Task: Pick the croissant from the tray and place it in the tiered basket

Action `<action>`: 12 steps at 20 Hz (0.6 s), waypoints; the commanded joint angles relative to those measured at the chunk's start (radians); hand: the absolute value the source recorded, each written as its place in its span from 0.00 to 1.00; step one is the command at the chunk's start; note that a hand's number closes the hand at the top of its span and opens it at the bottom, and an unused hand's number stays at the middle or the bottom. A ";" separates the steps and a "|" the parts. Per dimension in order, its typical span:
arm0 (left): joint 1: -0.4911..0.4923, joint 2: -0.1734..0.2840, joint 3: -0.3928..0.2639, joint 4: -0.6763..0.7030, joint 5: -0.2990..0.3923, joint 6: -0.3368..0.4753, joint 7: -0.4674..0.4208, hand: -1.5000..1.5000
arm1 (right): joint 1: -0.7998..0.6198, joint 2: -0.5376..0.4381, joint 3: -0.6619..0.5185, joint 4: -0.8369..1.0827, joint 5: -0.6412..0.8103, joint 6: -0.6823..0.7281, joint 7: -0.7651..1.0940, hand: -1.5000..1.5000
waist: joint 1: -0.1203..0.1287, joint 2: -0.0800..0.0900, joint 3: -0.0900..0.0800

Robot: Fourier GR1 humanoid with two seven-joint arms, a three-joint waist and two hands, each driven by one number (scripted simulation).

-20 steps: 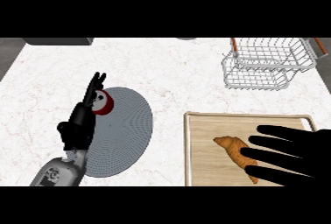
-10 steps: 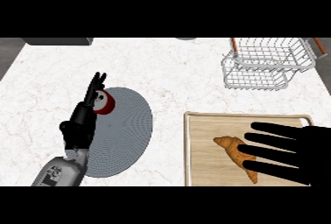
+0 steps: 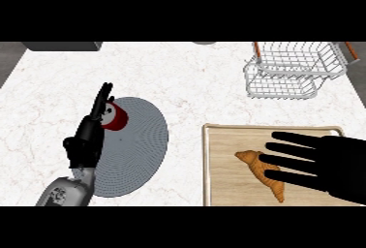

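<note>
One golden-brown croissant [image 3: 263, 173] lies on the pale wooden tray [image 3: 221, 145], and our right hand [image 3: 336, 167] hovers just beside it, fingers straight and spread, holding nothing. We judge this the reach before the grasp: next we need to curl around the pastry, then lift toward the white wire tiered basket [image 3: 289, 68]. Our left hand [image 3: 85, 143] grips a red-and-white cup over the grey round plate [image 3: 139, 145]

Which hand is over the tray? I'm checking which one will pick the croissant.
The right hand, fingers spread above the tray beside the croissant. The left hand is by the grey plate.
</note>
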 commanded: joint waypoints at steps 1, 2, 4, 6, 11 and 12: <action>-0.011 -0.036 -0.002 0.006 -0.029 0.010 0.014 0.50 | -0.041 0.076 -0.012 0.129 0.056 0.027 -0.042 0.00 | 0.003 0.001 0.000; -0.025 -0.061 -0.024 -0.004 -0.064 0.037 0.048 0.50 | -0.025 0.072 -0.023 0.079 0.048 0.060 -0.042 0.00 | -0.001 0.000 0.000; 0.020 -0.031 0.003 -0.020 -0.045 -0.003 0.017 0.50 | -0.109 0.135 0.000 0.079 0.057 0.150 0.015 0.00 | 0.005 0.000 -0.001; -0.028 -0.032 0.025 -0.018 -0.037 -0.016 0.046 0.50 | -0.098 0.127 0.008 0.179 0.087 0.082 -0.058 0.00 | 0.004 0.001 0.000; 0.017 -0.033 0.027 -0.034 -0.046 -0.027 0.003 0.50 | -0.038 0.091 0.029 0.276 0.128 -0.031 -0.148 0.00 | 0.003 0.001 0.000; 0.060 -0.041 0.023 -0.057 -0.047 -0.029 0.008 0.50 | -0.051 0.135 0.033 0.144 0.119 0.100 -0.054 0.00 | 0.000 -0.002 0.000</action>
